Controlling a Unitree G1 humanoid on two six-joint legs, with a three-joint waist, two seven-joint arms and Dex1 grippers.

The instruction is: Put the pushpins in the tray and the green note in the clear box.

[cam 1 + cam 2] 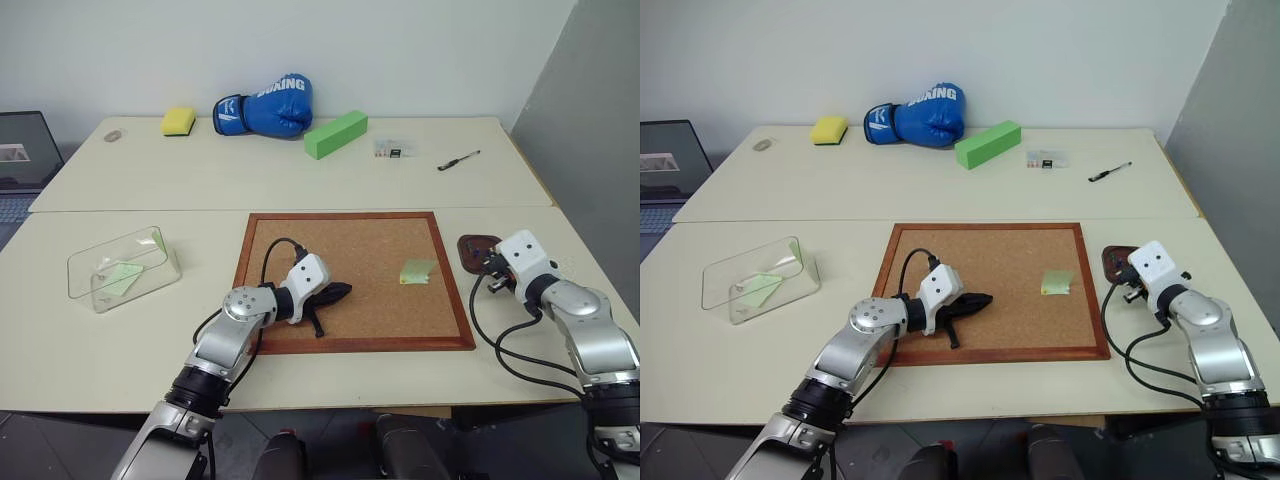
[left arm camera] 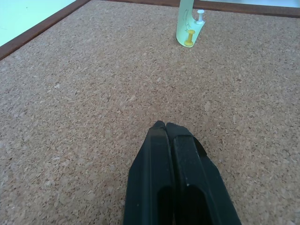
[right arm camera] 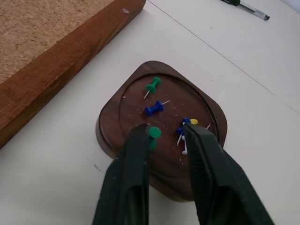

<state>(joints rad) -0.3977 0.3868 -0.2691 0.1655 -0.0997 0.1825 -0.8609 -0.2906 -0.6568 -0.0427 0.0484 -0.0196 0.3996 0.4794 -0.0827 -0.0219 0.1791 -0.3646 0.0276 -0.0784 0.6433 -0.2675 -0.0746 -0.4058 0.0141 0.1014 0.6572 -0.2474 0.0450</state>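
The green note (image 1: 418, 270) lies on the right part of the corkboard (image 1: 300, 340), held by a yellow pushpin (image 2: 188, 38) and a white one (image 2: 200, 17). My left gripper (image 1: 340, 292) rests shut and empty on the cork, left of the note. The dark brown tray (image 1: 470, 245) sits just right of the board. My right gripper (image 3: 166, 129) hovers over it, jaws apart. A green pushpin (image 3: 154, 133) sits at the inner side of one fingertip. More pushpins lie in the tray: green (image 3: 152, 86), blue (image 3: 153, 109) and a small cluster (image 3: 187, 123). The clear box (image 1: 90, 270) at left holds a pale green slip (image 1: 120, 277).
Along the back of the table are a yellow sponge (image 1: 178, 121), a blue boxing glove (image 1: 268, 106), a bright green block (image 1: 335, 134), a tiny clear case (image 1: 389, 149) and a pen (image 1: 458, 160). A laptop (image 1: 25, 150) stands at the far left.
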